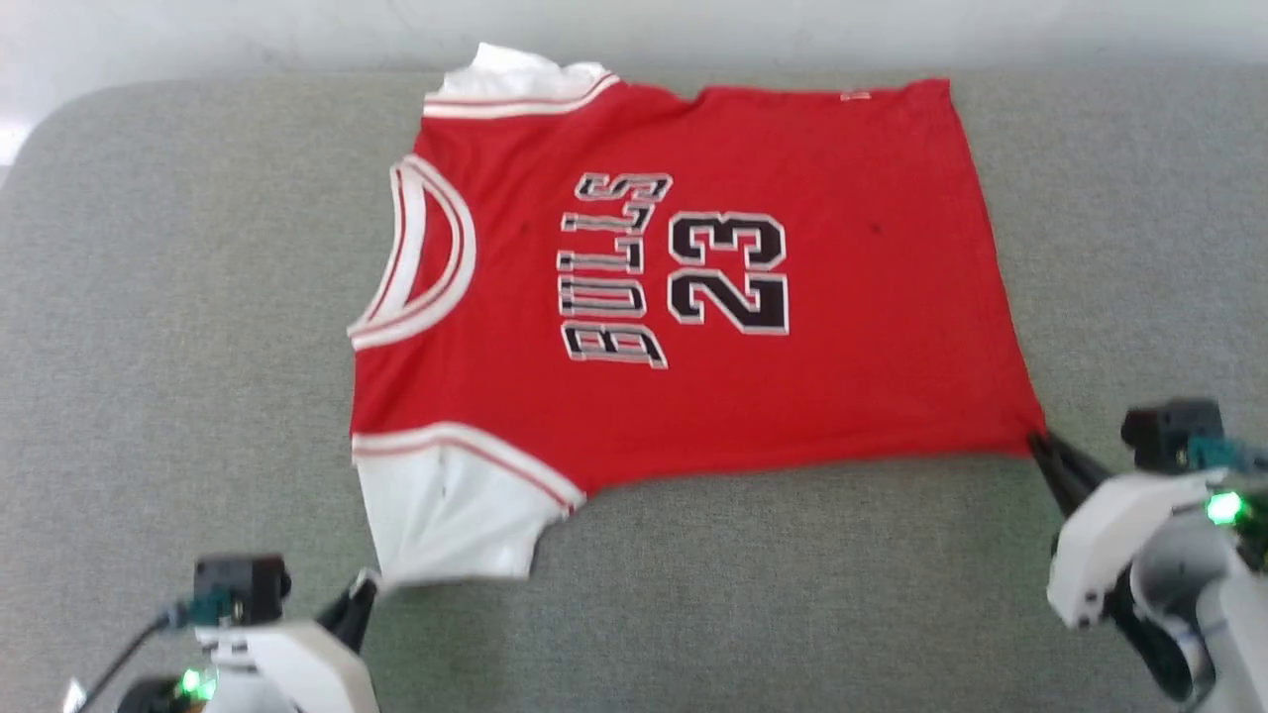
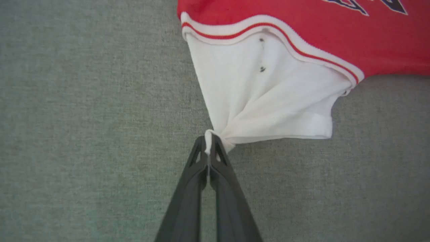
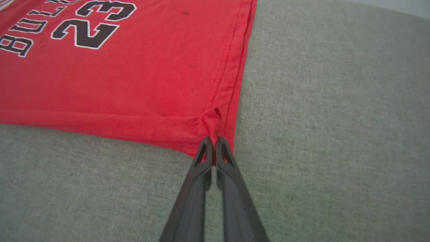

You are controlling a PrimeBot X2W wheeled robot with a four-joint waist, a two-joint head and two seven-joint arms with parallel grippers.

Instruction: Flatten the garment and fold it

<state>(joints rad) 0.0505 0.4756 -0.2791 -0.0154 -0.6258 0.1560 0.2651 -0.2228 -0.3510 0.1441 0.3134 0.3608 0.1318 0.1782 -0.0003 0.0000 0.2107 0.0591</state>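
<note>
The red garment [image 1: 852, 327] lies spread on the grey surface, collar to the left, hem to the right, its black lettering and "23" facing up. My left gripper [image 1: 369, 586] is shut on the near corner of the white sleeve [image 2: 262, 101], with the cloth bunched between the fingertips [image 2: 209, 143]. At the lower right, my right gripper [image 1: 1038, 444] is shut on the near hem corner of the garment [image 3: 134, 77]; a small pucker of red cloth rises just ahead of its tips [image 3: 213, 143]. The far white sleeve [image 1: 515, 74] lies folded at the back.
A grey fabric surface [image 1: 178, 297] with rounded far corners bears the garment. Bare fabric runs along the near side between my two arms and to both sides. A pale wall or floor [image 1: 198, 30] lies beyond the far edge.
</note>
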